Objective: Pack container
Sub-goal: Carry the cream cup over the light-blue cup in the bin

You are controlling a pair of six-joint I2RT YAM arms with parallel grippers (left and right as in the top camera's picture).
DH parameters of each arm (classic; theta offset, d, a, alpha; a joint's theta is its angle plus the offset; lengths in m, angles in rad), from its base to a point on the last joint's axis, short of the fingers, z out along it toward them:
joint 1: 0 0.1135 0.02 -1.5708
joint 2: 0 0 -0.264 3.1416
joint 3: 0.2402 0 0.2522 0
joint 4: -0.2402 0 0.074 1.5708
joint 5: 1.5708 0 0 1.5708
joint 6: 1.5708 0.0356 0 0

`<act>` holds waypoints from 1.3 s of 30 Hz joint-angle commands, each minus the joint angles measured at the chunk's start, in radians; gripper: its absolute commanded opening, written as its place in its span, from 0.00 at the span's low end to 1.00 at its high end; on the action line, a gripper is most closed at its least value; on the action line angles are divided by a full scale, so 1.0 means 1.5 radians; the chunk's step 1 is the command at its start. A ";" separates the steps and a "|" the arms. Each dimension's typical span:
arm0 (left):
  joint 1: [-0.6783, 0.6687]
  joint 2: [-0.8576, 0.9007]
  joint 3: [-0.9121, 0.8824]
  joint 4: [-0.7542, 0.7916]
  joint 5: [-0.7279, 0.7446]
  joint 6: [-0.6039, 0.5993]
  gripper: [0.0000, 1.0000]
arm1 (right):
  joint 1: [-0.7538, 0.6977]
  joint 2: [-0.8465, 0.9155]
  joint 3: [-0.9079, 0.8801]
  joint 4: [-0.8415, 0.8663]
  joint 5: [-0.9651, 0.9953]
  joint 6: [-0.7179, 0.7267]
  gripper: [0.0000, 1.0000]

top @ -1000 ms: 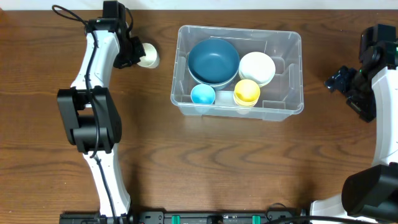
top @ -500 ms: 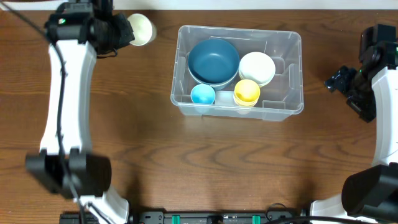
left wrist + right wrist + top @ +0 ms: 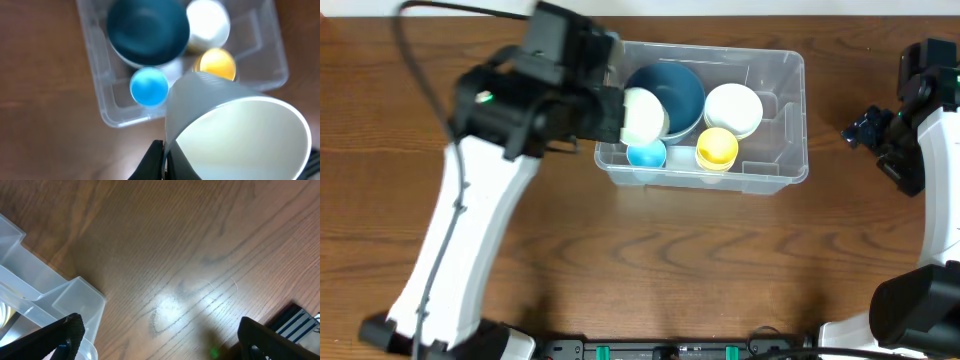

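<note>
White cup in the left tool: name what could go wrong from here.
1. The white cup hangs over the dark blue bowl and the light blue cup. Dropped here, it would likely land on them and tip instead of seating.
2. The left tool sits right at the left rim of the container. Lowering straight down may knock the rim and shift the container.

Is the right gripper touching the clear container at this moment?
Apart. The overhead view shows bare table between the right gripper and the container.
</note>
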 commanded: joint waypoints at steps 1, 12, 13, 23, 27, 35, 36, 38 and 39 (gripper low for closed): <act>-0.020 0.042 0.000 -0.011 -0.023 -0.005 0.06 | -0.003 -0.001 -0.002 -0.001 0.002 0.009 0.99; -0.021 0.127 0.000 0.005 -0.096 -0.024 0.06 | -0.003 -0.001 -0.002 -0.001 0.002 0.009 0.99; -0.021 0.130 0.000 0.009 -0.098 -0.024 0.06 | -0.003 -0.001 -0.002 -0.001 0.002 0.009 0.99; -0.021 0.178 -0.006 0.011 -0.098 -0.032 0.06 | -0.003 -0.001 -0.002 -0.001 0.002 0.009 0.99; -0.021 0.200 -0.006 0.011 -0.098 -0.037 0.06 | -0.003 -0.001 -0.002 -0.001 0.002 0.009 0.99; -0.021 0.225 -0.007 0.013 -0.098 -0.037 0.06 | -0.003 -0.001 -0.002 -0.001 0.002 0.009 0.99; -0.020 0.225 -0.007 0.013 -0.098 -0.037 0.06 | -0.003 -0.001 -0.002 -0.001 0.002 0.009 0.99; -0.020 0.225 -0.007 0.013 -0.098 -0.037 0.06 | -0.003 -0.001 -0.002 -0.001 0.002 0.009 0.99; -0.019 0.225 -0.007 0.011 -0.098 -0.039 0.06 | -0.003 -0.001 -0.002 -0.001 0.002 0.009 0.99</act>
